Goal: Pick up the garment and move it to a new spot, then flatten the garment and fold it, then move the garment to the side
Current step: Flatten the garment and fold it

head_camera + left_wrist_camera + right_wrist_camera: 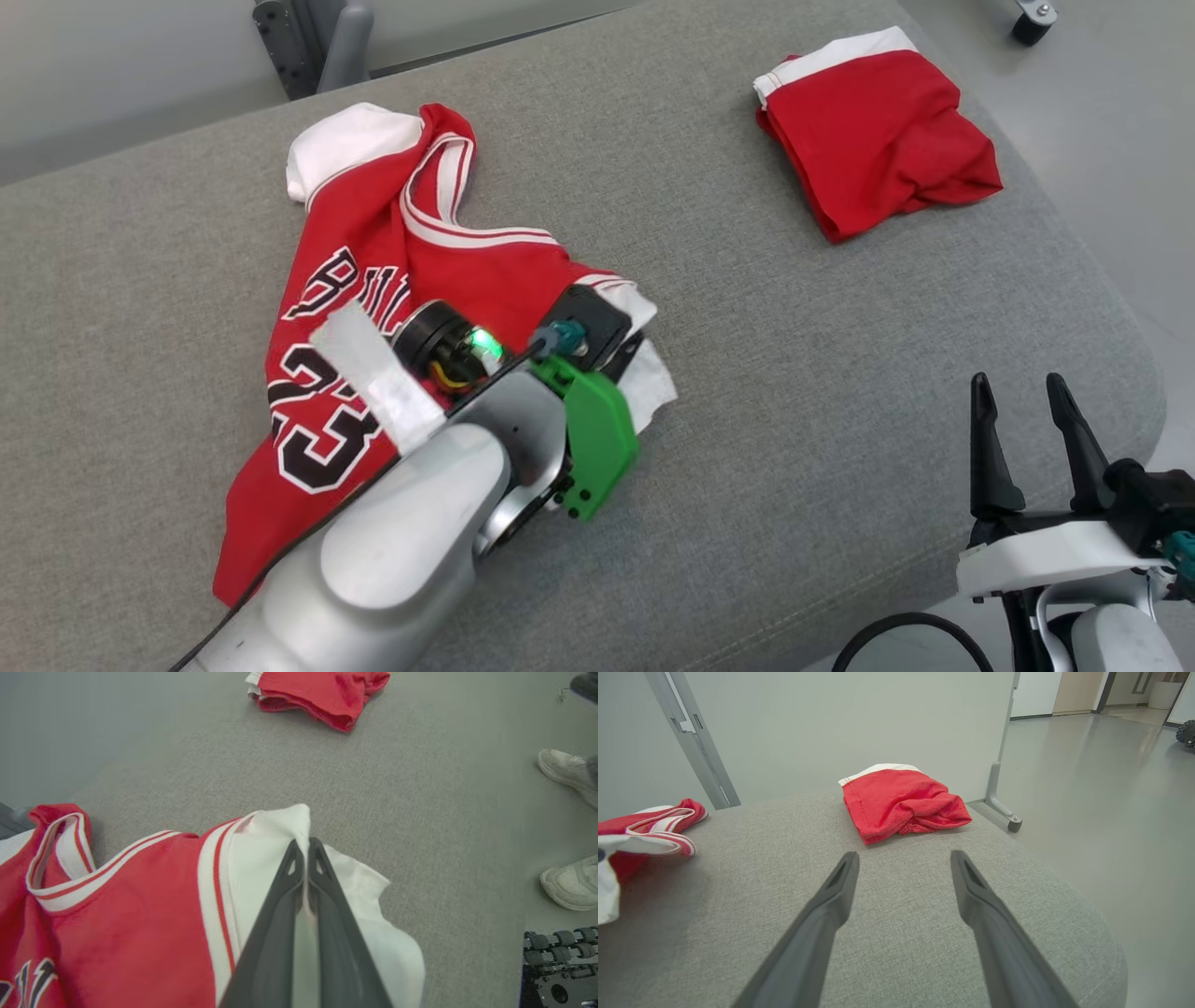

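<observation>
Left hand (pixel 306 845) tight on edge of jersey (pixel 140 914)

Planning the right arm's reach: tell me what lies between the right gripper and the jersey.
Just bare cushion lies between the right gripper and the jersey, per the head view.

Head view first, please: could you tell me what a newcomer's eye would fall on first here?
The crumpled red basketball jersey with the big 23, on the left of the grey cushion, catches the eye first, with the left gripper shut on its white edge. Next comes the folded red garment at the cushion's far right corner, and the right gripper open at the lower right, holding nothing.
</observation>
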Controlling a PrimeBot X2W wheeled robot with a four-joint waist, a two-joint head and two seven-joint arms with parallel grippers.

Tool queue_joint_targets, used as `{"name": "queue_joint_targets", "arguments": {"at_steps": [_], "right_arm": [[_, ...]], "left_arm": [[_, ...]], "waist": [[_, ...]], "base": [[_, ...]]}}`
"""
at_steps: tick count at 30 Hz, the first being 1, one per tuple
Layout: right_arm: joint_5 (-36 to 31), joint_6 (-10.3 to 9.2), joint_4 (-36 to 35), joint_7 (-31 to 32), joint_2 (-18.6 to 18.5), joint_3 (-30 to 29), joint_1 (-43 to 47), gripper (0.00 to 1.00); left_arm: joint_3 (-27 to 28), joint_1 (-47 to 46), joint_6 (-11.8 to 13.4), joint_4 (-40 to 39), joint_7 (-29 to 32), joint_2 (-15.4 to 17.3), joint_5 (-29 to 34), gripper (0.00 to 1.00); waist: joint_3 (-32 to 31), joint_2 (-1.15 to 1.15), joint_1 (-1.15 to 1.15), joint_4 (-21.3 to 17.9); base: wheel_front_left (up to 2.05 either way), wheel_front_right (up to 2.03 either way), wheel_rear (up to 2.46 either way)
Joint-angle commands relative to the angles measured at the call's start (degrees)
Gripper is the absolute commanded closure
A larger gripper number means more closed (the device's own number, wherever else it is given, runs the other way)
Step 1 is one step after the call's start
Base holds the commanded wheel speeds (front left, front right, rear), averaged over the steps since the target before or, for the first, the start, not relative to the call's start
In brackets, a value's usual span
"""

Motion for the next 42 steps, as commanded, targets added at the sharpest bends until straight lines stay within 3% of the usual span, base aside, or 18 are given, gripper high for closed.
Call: {"name": "queue_joint_targets", "arguments": {"at_steps": [1, 7, 14, 15, 16, 17, 21, 23, 27, 35, 39, 42], "right_arm": [[0.34, -0.09, 0.13, -0.15, -0.12, 0.36, -0.98, 0.0], [1.6, -0.09, 0.43, -0.15, -0.12, 1.63, -2.35, 0.0], [3.06, -0.09, 1.31, -0.15, -0.09, 1.95, -2.21, 0.0], [3.21, -0.09, 1.46, -0.16, -0.09, 2.17, -2.22, 0.0], [3.4, -0.09, 1.59, -0.15, -0.09, 2.22, -2.2, 0.0], [3.55, -0.09, 1.68, -0.15, -0.11, 2.01, -2.08, 0.0], [3.57, -0.09, 1.68, -0.15, -0.07, 0.95, -1.01, 0.0], [3.12, -0.09, 1.71, -0.15, -0.11, 0.09, -0.49, 0.0], [2.46, -0.09, 1.42, -0.15, -0.1, -0.49, 0.24, 0.0], [0.86, -0.09, 0.89, -0.16, -0.13, -1.4, 1.23, 0.0], [-0.15, -0.09, 0.69, -0.15, -0.13, -1.77, 1.33, 0.0], [-0.76, -0.09, 0.59, -0.15, -0.12, -1.62, 1.42, 0.0]], "left_arm": [[0.61, -2.28, -0.48, 0.01, 0.43, -1.48, -1.06, 1.0], [3.53, -8.55, 1.07, 4.09, -4.84, -6.95, -2.61, 1.0], [3.18, -11.9, 2.19, 11.78, -13.1, -8.62, -4.37, 1.0], [3.05, -11.58, 2.51, 12.97, -14.01, -8.6, -4.94, 0.8], [2.39, -11.25, 2.33, 13.67, -14.92, -8.68, -5.47, 0.51], [1.73, -10.74, 2.22, 14.03, -15.64, -8.74, -6.23, 0.0], [1.01, -8.64, 2.26, 13.34, -17.56, -8.64, -9.16, 0.0], [2.4, -5.45, 3.17, 9.91, -19.19, -6.59, -10.72, 0.0], [4.61, 1.15, 6.3, 0.36, -19.2, 0.32, -11.59, 0.0], [11.64, 22.66, 17.01, -22.57, -14.21, 17.45, -17.69, 0.0], [14.25, 30.84, 21.07, -30.0, -13.37, 21.86, -20.4, 0.0], [14.23, 34.36, 21.93, -31.25, -12.24, 23.98, -21.56, 0.0]], "waist": [[0.58, 0.65, 0.0, -0.21], [2.43, 0.65, 0.0, -2.18], [3.66, 0.65, 0.0, -4.22], [3.79, 0.65, 0.0, -4.55], [3.82, 0.65, 0.0, -4.73], [3.81, 0.65, 0.0, -4.77], [3.31, 0.65, 0.0, -3.67], [2.52, 0.65, 0.0, -2.23], [1.19, 0.65, 0.0, 0.66], [-0.46, 0.65, 0.0, 5.74], [-1.01, 0.65, 0.0, 7.91], [-1.24, 0.65, 0.0, 9.23]], "base": [[0.0, 0.0, 0.0], [0.0, 0.0, 0.0], [0.0, 0.0, 0.0], [0.0, 0.0, 0.0], [0.0, 0.0, 0.0], [0.0, 0.0, 0.0], [0.0, 0.0, 0.0], [0.0, 0.0, 0.0], [0.0, 0.0, 0.0], [0.0, 0.0, 0.0], [0.0, 0.0, 0.0], [0.0, 0.0, 0.0]]}}
